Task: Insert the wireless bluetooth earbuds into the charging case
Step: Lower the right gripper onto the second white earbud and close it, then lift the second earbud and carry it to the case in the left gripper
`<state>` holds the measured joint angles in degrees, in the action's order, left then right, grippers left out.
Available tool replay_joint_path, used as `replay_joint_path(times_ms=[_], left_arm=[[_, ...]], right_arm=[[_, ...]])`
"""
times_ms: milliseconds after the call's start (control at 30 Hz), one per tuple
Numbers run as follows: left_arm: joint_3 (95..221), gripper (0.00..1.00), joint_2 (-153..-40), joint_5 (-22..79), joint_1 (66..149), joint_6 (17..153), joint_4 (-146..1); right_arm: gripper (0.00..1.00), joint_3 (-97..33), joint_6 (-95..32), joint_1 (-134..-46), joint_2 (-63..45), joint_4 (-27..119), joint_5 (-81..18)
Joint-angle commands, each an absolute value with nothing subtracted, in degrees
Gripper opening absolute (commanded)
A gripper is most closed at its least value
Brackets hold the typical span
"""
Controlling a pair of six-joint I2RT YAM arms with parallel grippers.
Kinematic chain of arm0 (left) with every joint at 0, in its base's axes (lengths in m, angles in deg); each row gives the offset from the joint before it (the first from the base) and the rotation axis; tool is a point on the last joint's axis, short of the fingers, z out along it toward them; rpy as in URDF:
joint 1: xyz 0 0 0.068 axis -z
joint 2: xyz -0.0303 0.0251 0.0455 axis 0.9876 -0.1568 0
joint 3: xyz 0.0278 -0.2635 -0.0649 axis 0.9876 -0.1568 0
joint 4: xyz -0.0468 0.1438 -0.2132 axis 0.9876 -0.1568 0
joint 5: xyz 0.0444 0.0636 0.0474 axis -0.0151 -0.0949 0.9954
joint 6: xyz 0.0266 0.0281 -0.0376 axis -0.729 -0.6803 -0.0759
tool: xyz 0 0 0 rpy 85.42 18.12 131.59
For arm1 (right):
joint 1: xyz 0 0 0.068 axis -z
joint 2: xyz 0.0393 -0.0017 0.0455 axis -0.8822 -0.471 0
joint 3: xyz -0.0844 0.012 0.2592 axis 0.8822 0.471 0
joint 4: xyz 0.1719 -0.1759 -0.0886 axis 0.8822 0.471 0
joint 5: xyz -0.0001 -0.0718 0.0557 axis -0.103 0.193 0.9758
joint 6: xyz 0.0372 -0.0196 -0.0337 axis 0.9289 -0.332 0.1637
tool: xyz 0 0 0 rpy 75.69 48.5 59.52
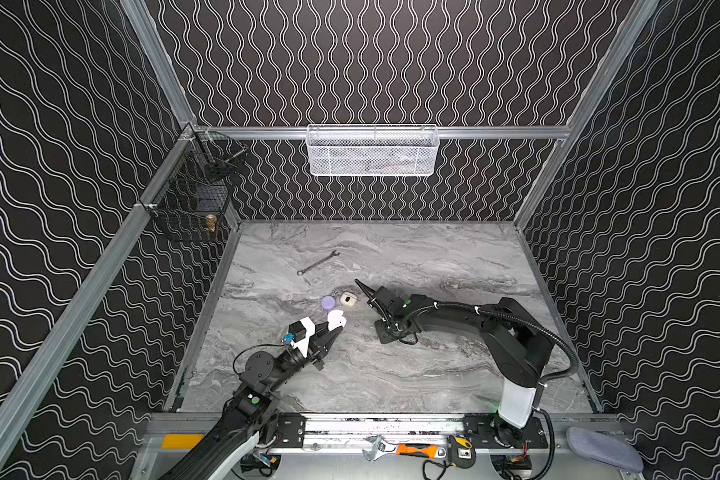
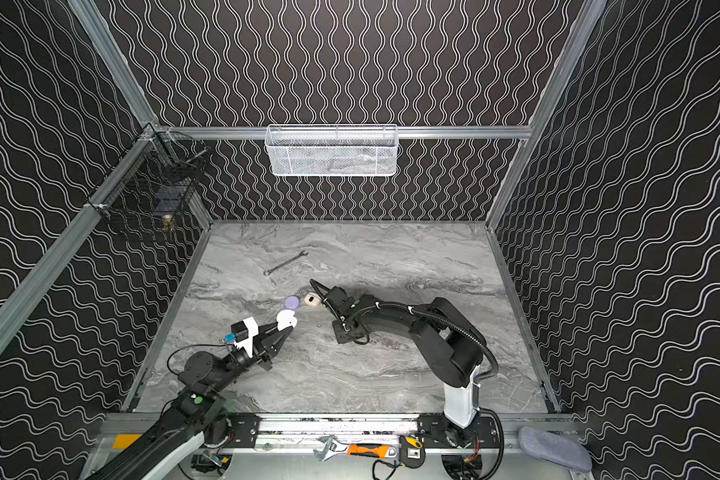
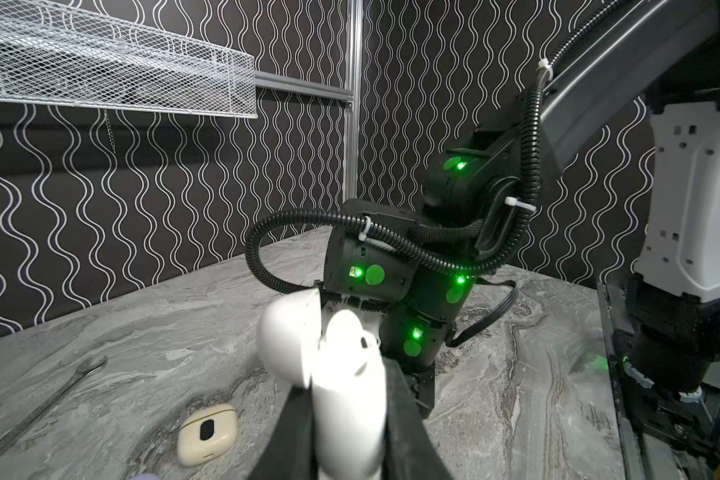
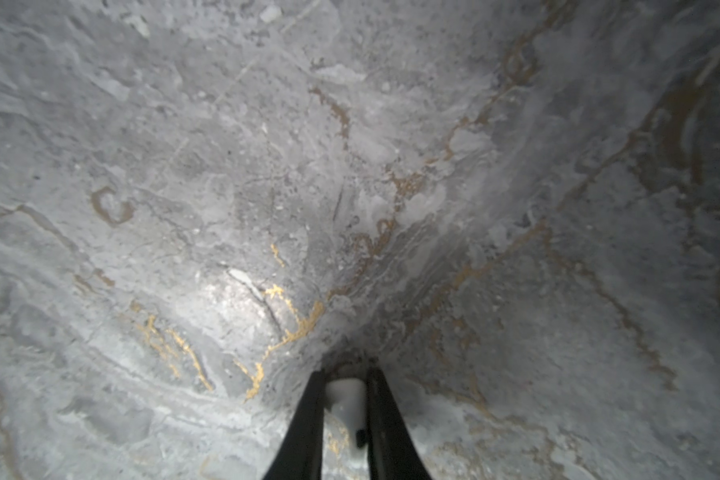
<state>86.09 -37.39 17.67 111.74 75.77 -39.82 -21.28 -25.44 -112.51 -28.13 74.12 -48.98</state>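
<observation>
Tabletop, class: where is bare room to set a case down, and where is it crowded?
Free: the far right, from the wrench to the right rail, and the near strip along the front rail. Crowded: mid-table, where the lilac case, beige case and held white case cluster.

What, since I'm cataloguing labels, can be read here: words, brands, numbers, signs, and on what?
No text can be read.
On the front rail: dark marks, too blurred to read.
On the white charging case, the white earbud and the cream case: no print visible.
</observation>
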Motion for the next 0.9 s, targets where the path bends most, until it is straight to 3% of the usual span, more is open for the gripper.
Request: replay_joint_path(times_ms=[0, 267, 500, 667, 867], left_arm=[[86.5, 0.0, -37.5, 17.9, 111.7, 75.5, -38.4], [86.3, 0.0, -38.6, 17.9, 111.7, 75.1, -34.8], [86.5, 0.0, -38.5, 18.9, 111.7, 75.4, -31.7], [85.3, 0.0, -37.6, 17.6, 111.7, 76.3, -28.2], [84.3, 0.0, -35.9, 16.1, 111.7, 76.8, -26.3]], right_arm=[[0.15, -19.9, -24.1, -112.7, -26.7, 74.1, -47.5], [0.13, -17.1, -20.2, -115.9, -10.7, 69.5, -56.1], [0.11, -16.6, -23.3, -130.7, 3.8, 58.1, -73.1], [0.1, -10.0, -36.2, -140.7, 8.8, 34.1, -72.1], [0.09, -11.0, -40.4, -143.6, 5.0, 24.9, -71.0]])
